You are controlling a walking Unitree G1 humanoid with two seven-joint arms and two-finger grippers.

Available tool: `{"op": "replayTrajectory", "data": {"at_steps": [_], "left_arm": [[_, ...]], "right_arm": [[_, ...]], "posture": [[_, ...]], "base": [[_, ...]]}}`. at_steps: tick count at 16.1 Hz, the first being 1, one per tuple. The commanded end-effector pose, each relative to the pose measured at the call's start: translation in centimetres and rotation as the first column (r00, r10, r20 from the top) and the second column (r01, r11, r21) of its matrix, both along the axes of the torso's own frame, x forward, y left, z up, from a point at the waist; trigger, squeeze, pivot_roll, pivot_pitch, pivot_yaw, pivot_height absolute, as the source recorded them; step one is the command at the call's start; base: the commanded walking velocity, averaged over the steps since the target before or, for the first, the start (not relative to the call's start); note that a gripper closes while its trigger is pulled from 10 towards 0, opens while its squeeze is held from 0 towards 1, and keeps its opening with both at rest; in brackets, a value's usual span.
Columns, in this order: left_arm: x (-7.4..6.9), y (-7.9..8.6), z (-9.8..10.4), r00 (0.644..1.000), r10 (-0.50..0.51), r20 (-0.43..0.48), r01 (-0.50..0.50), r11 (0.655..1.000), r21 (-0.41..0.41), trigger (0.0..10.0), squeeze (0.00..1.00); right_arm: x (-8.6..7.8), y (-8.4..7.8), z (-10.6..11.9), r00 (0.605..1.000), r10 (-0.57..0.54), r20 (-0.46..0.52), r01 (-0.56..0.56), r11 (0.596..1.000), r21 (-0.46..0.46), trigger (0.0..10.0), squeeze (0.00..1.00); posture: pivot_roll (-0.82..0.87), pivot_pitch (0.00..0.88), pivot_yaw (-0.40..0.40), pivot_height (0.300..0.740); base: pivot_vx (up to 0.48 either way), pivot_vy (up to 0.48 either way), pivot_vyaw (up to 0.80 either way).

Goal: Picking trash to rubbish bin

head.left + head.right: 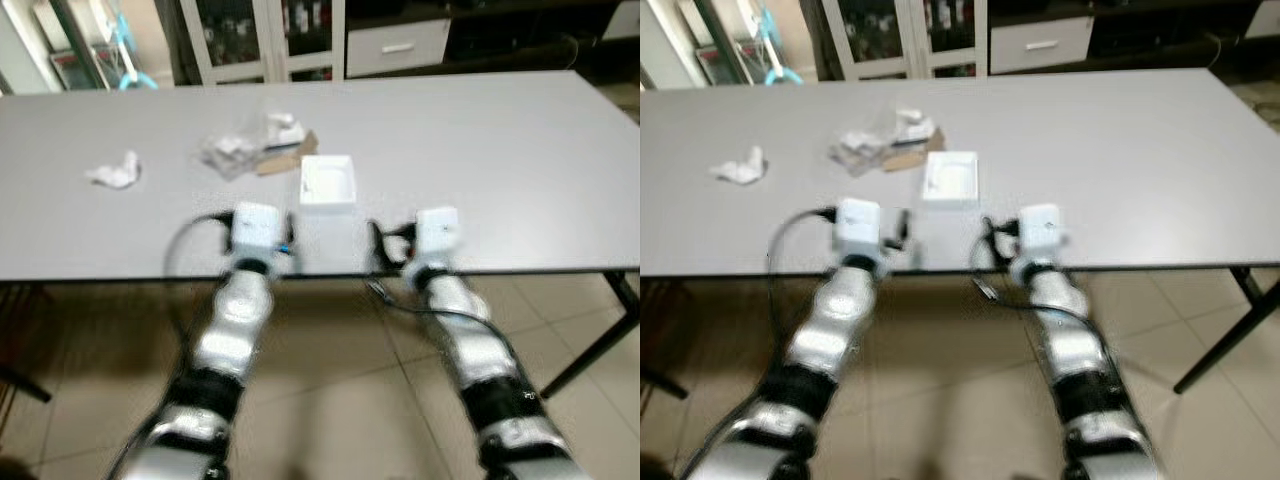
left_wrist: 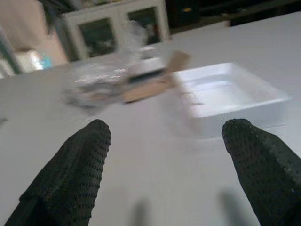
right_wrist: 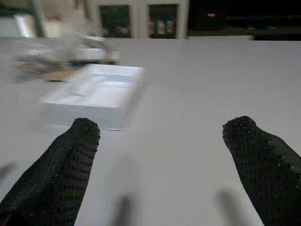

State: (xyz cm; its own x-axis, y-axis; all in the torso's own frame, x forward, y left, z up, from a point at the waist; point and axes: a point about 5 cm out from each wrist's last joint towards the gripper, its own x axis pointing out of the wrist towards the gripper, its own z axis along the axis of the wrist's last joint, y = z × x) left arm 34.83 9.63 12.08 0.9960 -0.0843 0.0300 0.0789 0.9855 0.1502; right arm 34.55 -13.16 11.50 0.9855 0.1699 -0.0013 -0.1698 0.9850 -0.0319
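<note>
**Both grippers poised at the table edge, trash ahead**

A long grey table [image 1: 520, 150] is seen stretching across the head views, with cabinets [image 1: 270, 35] and a white drawer [image 1: 397, 46] behind it and tiled floor [image 1: 330, 370] below. Both silver arms are raised to the near edge, side by side.

On the tabletop, a white foam tray [image 1: 327, 181], shallow and square with a raised rim, is found just beyond the arms, between them. Touching or just beside its far left corner, a heap of crinkled clear plastic and a brown cardboard scrap [image 1: 255, 148] is piled. Well apart to the left, a crumpled white tissue [image 1: 114, 173] is lying alone.

What is hidden from the head camera is supplied by the wrists: the left gripper [image 2: 164, 155] is shown with its fingers spread wide, nothing held, the tray and the plastic heap ahead of it. The right gripper [image 3: 164, 150] is likewise released and empty, the tray lying beyond its fingers. Everything is softened by blur.
</note>
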Motion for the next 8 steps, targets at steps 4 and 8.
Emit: {"op": "replayTrajectory", "data": {"at_steps": [4, 8], "left_arm": [[0.23, 1.0, 0.33, 1.0, 0.025, 0.009, -0.025, 1.0, 0.013, 10.0, 0.0], [0.23, 0.93, 0.36, 1.0, 0.024, 0.009, -0.024, 1.0, 0.012, 10.0, 0.0]], "right_arm": [[0.15, 0.9, 0.43, 1.0, 0.02, 0.012, -0.02, 1.0, 0.014, 10.0, 0.0], [0.18, 0.83, 0.46, 1.0, 0.017, 0.013, -0.017, 1.0, 0.016, 10.0, 0.0]], "posture": [[-0.07, 0.058, 0.038, 0.74], [-0.07, 0.059, 0.04, 0.74]], "base": [[0.37, 0.0, 0.0], [0.293, 0.0, 0.0]]}}
